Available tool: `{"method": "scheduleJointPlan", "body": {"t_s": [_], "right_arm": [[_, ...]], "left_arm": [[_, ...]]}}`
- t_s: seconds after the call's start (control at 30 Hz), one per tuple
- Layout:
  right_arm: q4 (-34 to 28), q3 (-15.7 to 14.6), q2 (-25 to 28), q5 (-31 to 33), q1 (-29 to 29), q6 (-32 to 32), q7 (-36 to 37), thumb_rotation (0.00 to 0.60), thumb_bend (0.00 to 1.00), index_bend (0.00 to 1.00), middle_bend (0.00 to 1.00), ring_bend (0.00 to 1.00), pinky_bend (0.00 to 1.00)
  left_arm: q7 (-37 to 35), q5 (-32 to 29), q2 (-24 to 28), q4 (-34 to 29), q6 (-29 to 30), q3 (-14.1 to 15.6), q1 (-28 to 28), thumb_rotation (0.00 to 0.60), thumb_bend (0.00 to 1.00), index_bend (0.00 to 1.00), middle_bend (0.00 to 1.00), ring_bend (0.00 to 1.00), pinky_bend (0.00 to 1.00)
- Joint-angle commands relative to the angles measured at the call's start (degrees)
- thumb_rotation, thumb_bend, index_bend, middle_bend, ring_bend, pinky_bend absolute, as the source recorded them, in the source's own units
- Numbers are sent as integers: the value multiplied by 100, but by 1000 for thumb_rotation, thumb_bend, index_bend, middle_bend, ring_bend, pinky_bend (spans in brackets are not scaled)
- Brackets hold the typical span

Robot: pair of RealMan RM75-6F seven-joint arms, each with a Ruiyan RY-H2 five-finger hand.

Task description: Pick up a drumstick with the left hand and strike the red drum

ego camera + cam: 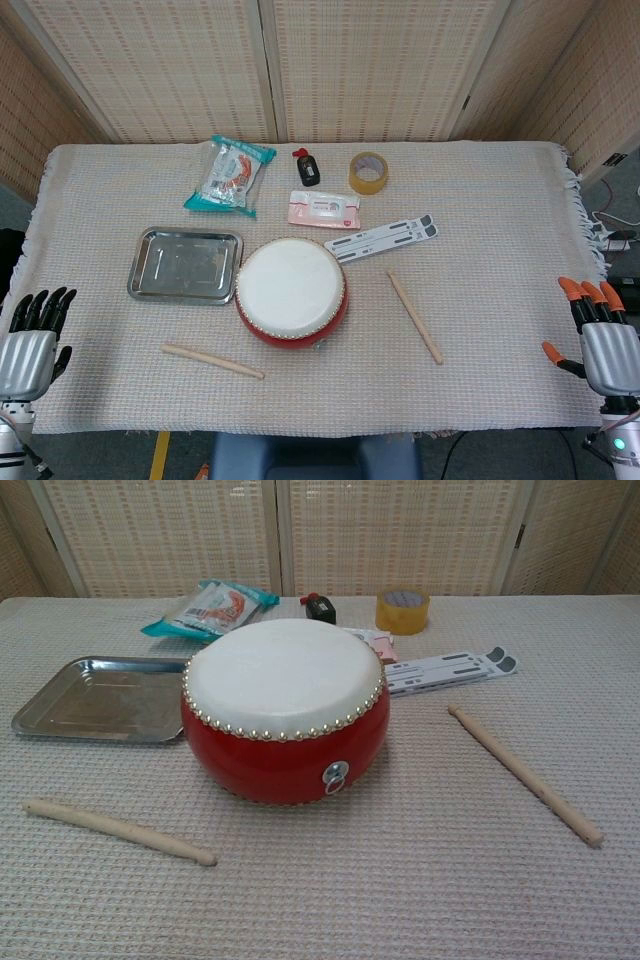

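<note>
On the woven cloth covering the table, nothing has really kicked off yet. The left hand sits at the near left edge holding nothing, dark fingers loosely extended, well apart from any stick. The right hand, the one with orange fingertips, is parked at the far right edge — also empty, fingers apart.

The red drum stands near the middle with its white skin facing up, touching or just about touching the metal tray on its left. Two sticks lie flat on the cloth: the left drumstick just in front of the drum on the left hand's side, and the right drumstick off to the drum's right. So the whole job is still ahead: reach, grasp, lift, strike. The left stick looks like the obvious pick.

As for writing — not much luck. The snack packet, the pink pack and the white strip all carry print, but it's too small to read. The tape roll and the little black bottle show no legible label either.
</note>
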Motion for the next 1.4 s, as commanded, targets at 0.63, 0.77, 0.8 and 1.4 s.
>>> {"method": "scheduleJointPlan", "body": {"t_s": [0.63, 0.77, 0.8, 1.4], "right_arm": [[-157, -9, 235, -133, -119, 252, 141, 600, 194, 0, 112, 0, 59], [-165, -8, 262, -139, -108, 226, 134, 600, 194, 0, 112, 0, 59], [-168, -6, 266, -147, -105, 228, 132, 600, 194, 0, 112, 0, 59], [-142, 22, 271, -97, -95, 186, 181, 600, 194, 0, 112, 0, 59]], "left_arm": [[-620, 631, -77, 121, -23, 167, -181, 600, 343, 236, 136, 100, 71], [-783, 902, -170, 177, -345, 245, -450, 600, 376, 295, 158, 117, 84], [-812, 956, -196, 186, -431, 266, -516, 600, 375, 304, 160, 117, 85], [-734, 852, -1001, 140, -2002, 389, -1498, 600, 321, 360, 159, 117, 75]]}}
